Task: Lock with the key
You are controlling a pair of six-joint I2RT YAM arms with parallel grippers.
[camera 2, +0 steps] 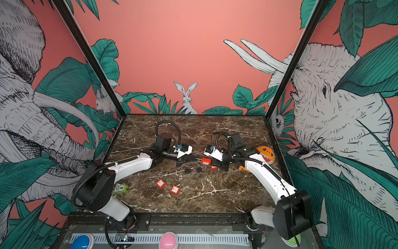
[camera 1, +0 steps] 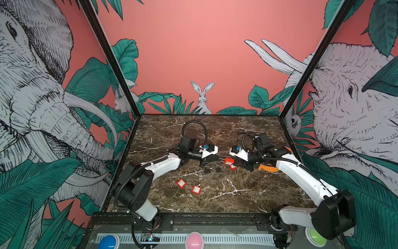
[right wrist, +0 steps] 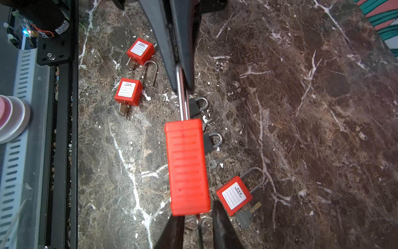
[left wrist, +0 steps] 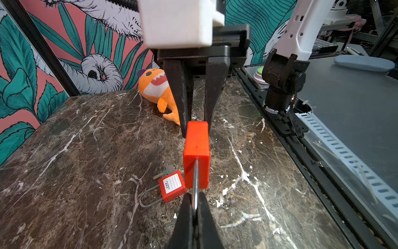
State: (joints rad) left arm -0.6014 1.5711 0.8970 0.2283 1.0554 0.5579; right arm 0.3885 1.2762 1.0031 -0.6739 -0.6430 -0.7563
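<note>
The red padlock (camera 1: pixel 228 161) hangs clear of the desk (camera 1: pixel 237 200), just to 3 o'clock of its centre, between the two arms. In both top views its long axis runs nearly level from 9 to 3 o'clock. The shackle (left wrist: pixel 195 183) points to 9 o'clock and the flat end of the body to 3 o'clock.

The left gripper (left wrist: pixel 193 199) has its jaws pressed tight on the shackle. The right gripper (right wrist: pixel 198 217) meets the body's flat end with jaws parted, one finger on either side. A thin metal piece (right wrist: pixel 199 226) shows in the gap; whether it is a key I cannot tell.

On the desk at 8 o'clock of the held lock lie a small black padlock (camera 1: pixel 207 169) and its twin (camera 1: pixel 218 168). At 5 o'clock a second red lock (camera 1: pixel 233 167) lies flat with a grey key (right wrist: pixel 245 215) at its base
</note>
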